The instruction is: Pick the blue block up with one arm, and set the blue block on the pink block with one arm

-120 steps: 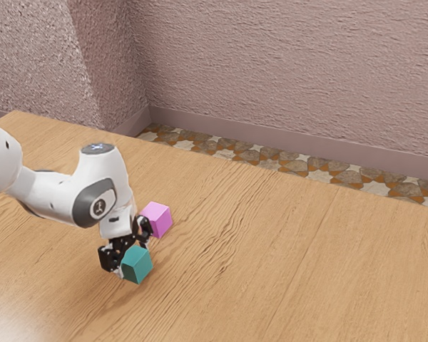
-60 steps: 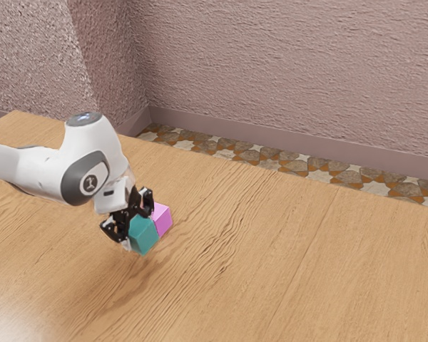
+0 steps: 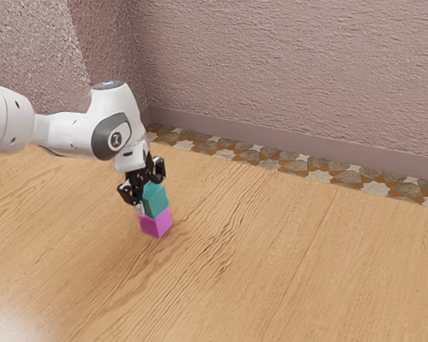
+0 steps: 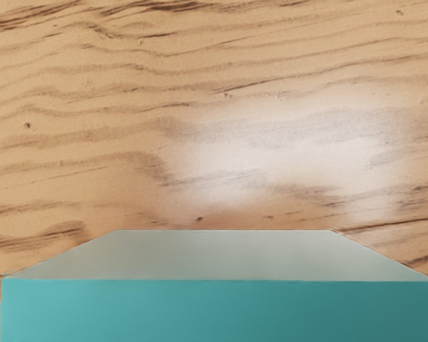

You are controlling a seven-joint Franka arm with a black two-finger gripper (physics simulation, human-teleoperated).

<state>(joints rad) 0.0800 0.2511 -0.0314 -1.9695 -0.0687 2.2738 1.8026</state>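
While the pincer (image 3: 149, 192) pinches it, blue block (image 3: 155, 201) looks teal, flat-faced | resting on pink block (image 3: 156, 224)

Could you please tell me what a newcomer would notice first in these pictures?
The eye lands first on a small two-colour stack on the wooden table, in the exterior view's left half: the blue block sits on the pink block. The white arm reaches in from that view's left, its black gripper clasping the blue block from two sides. In the wrist view, that block looms just under the hand.
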